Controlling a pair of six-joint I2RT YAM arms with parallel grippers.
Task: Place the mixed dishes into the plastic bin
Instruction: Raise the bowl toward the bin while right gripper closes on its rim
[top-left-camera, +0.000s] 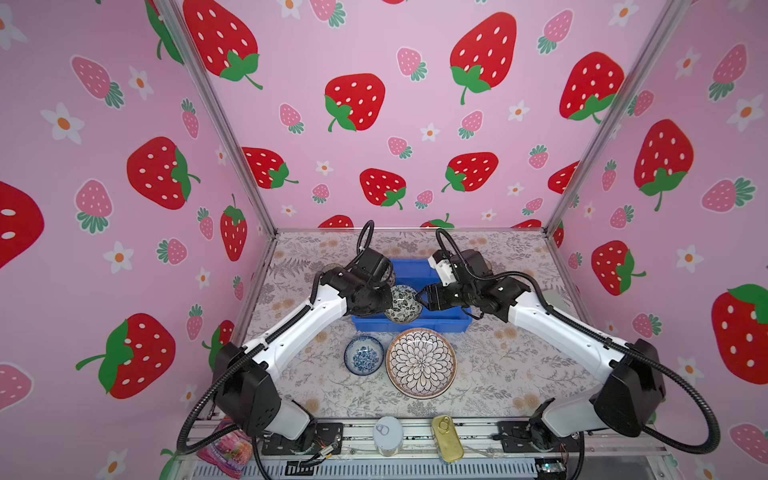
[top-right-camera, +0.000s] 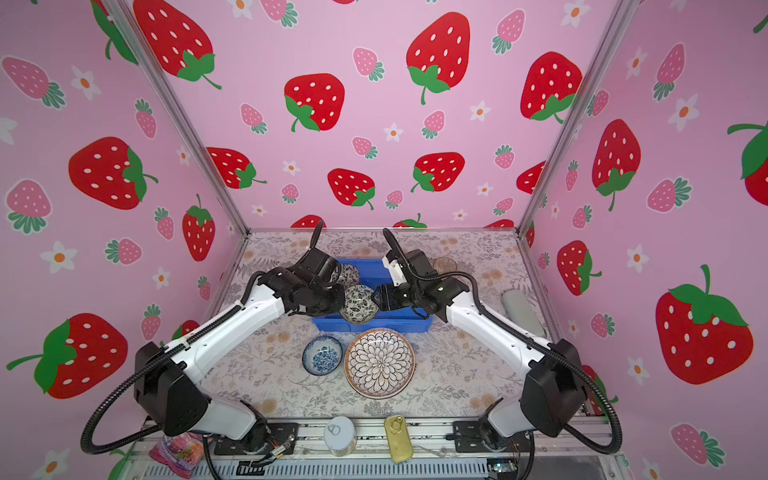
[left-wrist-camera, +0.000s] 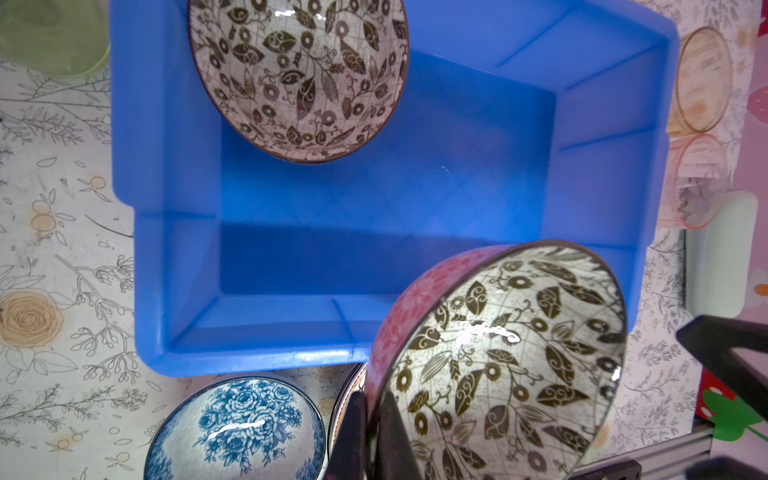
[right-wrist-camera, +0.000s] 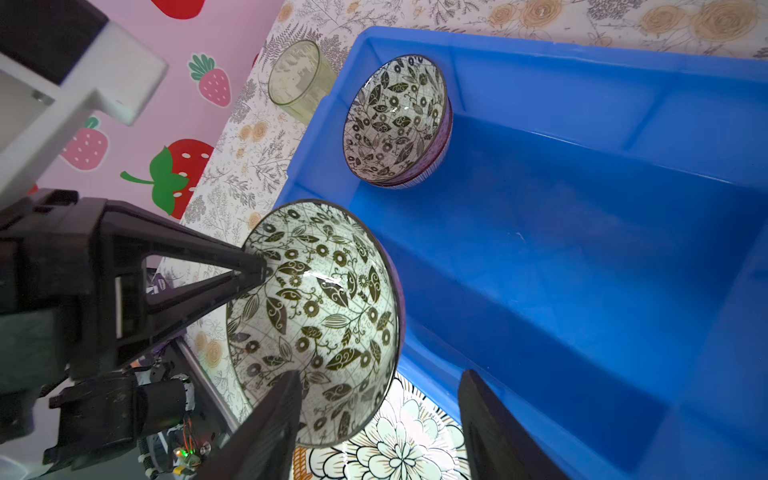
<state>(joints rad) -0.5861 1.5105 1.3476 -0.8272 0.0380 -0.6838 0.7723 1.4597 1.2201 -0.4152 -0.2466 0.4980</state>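
Two tins, a silver tin (top-left-camera: 387, 434) and a gold tin (top-left-camera: 446, 438), sit on the front rail (top-left-camera: 478, 432) with a candy bag (top-left-camera: 226, 451) off to the left; none of them belongs in the job. Just behind, on the table (top-left-camera: 316, 374), a blue bowl (top-left-camera: 364, 355) and a petal plate (top-left-camera: 421, 362) wait just beside each other. Next comes the bin (top-left-camera: 440, 325), and above its near wall hangs the flowered bowl (top-left-camera: 402, 304), tilted. The left gripper (left-wrist-camera: 371, 411) is clamped on that bowl's rim, one finger inside and one outside. The right gripper (right-wrist-camera: 380, 376) has its jaws apart at the bowl's opposite side, one finger in front of the inner face (whether it touches the glaze I cannot tell). Deeper in the bin, a second bowl (right-wrist-camera: 395, 120) sits against the far left corner. Beyond the bin stand a green cup (right-wrist-camera: 297, 79) on the left and an amber cup (left-wrist-camera: 702, 79) and pink cup (left-wrist-camera: 694, 183) on the right, with a white plate (top-right-camera: 521, 309) at the table's right edge.

The risk, as I judge it, is the held bowl: a thin pinch on a slick rim, over the bin's wall with the petal plate just in front. If the right finger nudges it, or the left lets go before it clears the wall, it could slip, strike the plastic edge or the plate, and chip.
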